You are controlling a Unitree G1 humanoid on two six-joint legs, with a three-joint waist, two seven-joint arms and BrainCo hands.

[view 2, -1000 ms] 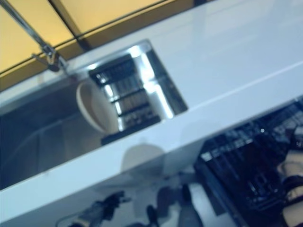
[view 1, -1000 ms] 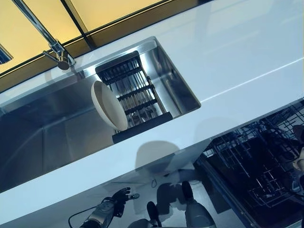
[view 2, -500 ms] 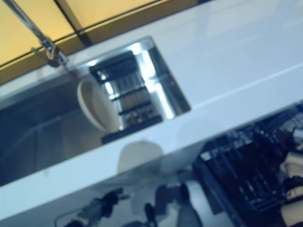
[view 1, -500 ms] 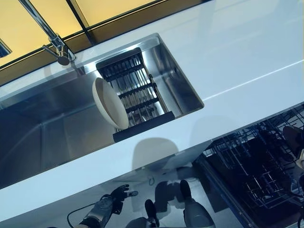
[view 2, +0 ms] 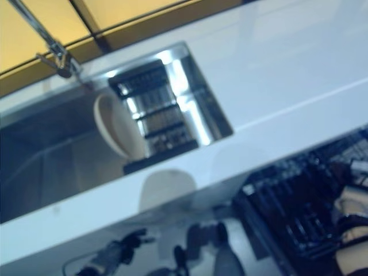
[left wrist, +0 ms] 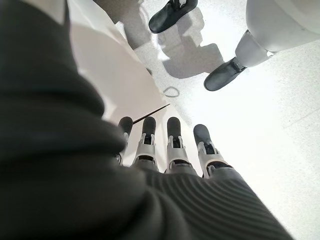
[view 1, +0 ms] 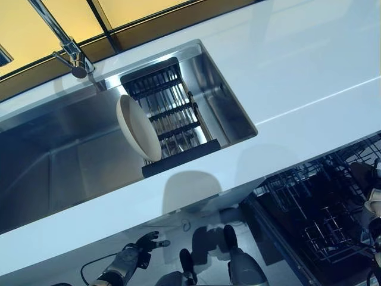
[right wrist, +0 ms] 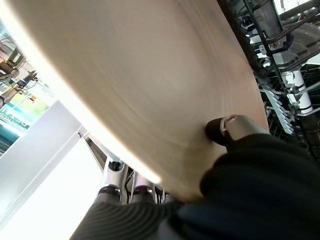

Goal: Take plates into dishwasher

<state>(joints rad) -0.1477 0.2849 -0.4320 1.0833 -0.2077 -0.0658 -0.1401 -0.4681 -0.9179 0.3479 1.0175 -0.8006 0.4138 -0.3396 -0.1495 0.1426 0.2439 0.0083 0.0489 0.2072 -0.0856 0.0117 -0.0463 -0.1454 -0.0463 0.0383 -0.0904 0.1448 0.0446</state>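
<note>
The right hand [right wrist: 235, 150] pinches a beige plate [right wrist: 150, 85], thumb on one face and fingers [right wrist: 112, 192] behind the other, over the black dishwasher rack [view 1: 321, 214] below the white counter [view 1: 286, 65]; in the eye views it shows at the far right edge. A second plate [view 1: 138, 128] stands on edge against the dark drying rack [view 1: 169, 116] in the steel sink [view 1: 65, 155], under the faucet [view 1: 71, 50]. The left hand [left wrist: 170, 150] hangs low by the floor, fingers straight and relaxed, holding nothing.
</note>
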